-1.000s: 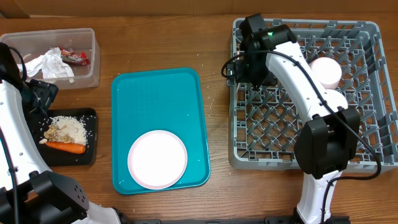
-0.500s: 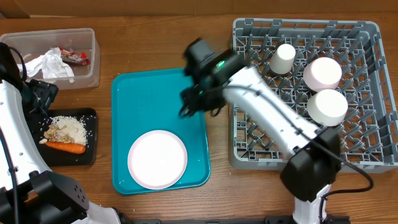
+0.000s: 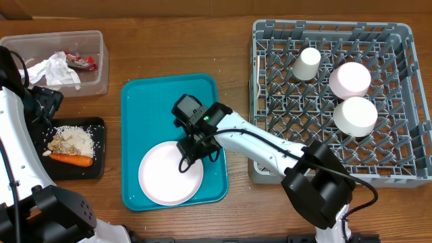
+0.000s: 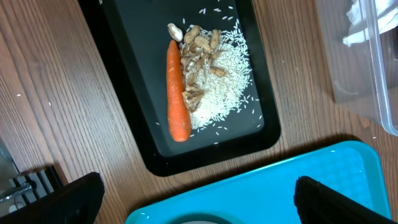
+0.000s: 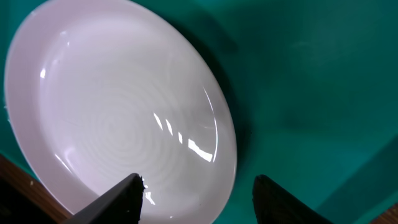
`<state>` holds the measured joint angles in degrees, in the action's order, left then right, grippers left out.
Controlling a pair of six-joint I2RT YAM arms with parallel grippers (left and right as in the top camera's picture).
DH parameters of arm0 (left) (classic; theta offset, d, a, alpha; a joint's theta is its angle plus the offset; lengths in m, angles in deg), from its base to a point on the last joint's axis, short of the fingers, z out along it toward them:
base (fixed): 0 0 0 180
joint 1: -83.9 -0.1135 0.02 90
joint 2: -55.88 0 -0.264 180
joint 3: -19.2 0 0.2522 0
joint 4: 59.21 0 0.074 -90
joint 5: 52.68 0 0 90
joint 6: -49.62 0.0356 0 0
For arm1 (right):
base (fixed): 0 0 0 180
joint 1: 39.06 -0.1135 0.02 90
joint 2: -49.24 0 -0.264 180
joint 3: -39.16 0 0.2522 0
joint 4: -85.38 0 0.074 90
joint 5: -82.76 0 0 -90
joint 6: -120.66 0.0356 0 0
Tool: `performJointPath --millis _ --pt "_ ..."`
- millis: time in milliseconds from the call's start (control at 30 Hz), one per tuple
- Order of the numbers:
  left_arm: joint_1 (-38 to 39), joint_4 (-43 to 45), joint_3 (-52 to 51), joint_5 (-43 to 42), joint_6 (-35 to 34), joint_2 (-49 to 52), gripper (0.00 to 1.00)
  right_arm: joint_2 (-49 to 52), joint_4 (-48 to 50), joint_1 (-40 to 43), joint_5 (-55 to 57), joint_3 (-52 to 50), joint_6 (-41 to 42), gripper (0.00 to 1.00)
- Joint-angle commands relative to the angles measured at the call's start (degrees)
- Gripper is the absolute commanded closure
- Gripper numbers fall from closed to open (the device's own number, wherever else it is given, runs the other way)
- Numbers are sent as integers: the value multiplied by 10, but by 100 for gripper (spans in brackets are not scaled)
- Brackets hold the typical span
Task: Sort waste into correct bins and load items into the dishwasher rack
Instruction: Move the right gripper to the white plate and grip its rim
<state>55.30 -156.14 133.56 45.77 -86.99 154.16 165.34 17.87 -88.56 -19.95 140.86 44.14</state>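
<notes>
R gripper [image 5: 198, 194] hung w/ jaws partly spread, plate [image 5: 118, 118] rim between the fingers, neither visibly touching it (plate lay on teal tray [image 5: 298, 74]). Fingertips cut off at frame bottom. L gripper [image 4: 193, 196] jaws wide apart, holding nothing; black tray [image 4: 124, 93] w/ carrot [image 4: 178, 93] just ahead.

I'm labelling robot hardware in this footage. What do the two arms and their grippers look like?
Both the right arm and left arm have white shells between bulky black joints, with thin black cables alongside. A green light glows on the right wrist block. The left gripper and right gripper each have two matte black fingers.
</notes>
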Motion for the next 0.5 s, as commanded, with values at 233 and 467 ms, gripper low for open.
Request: performJointPath --millis 233,467 --pt "2 -1 4 10 -10 2 0 38 18 -1 -79 -26 3 40" --pt "2 -1 4 10 -10 2 0 38 20 0 -80 -26 3 39"
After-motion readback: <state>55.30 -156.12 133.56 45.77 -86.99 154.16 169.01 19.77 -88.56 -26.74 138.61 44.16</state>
